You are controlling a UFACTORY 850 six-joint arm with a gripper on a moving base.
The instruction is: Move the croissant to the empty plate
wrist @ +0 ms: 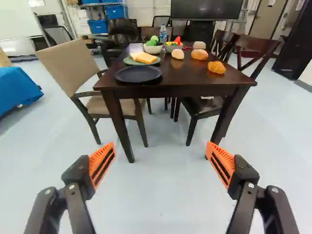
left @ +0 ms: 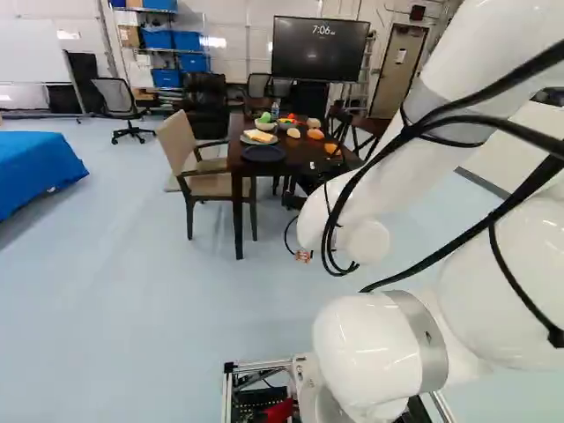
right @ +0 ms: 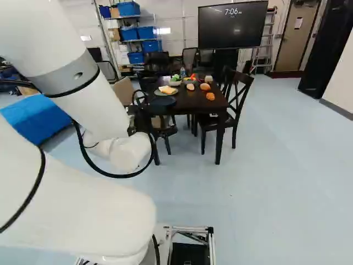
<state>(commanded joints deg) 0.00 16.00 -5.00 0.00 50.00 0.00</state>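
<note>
In the left base view there is one white arm (left: 379, 344) and one dark table (left: 300, 159). On the table are two plates. One is an empty dark plate (left: 263, 153), close to the near edge. The other is a green plate (left: 247, 141) behind it, with yellow and white bread slices (left: 259, 136) on top. The one croissant (left: 331, 148) sits on the bare table top, to the right of both plates. One tan chair (left: 181, 145) stands at the left side of the table.

In the right base view I count three round rolls (right: 190, 86) behind the croissant. One bottle (right: 182, 73) stands farther back. One big screen (right: 231, 26) is on the far side of the room. The gripper (right: 138, 118) is a dark bit at the end of the arm, too small here to see well.

In the wrist view the gripper (wrist: 160, 142) has its two fingers spread wide, with two orange pads (wrist: 101, 164) and nothing between them. The one croissant lies ahead, near a table corner and well apart from the empty dark plate. Two bowls (wrist: 153, 48) of toy-bright food sit behind the green plate. Two dark wooden chairs (wrist: 248, 46) stand at the other side of the table, across from the tan chair.
</note>
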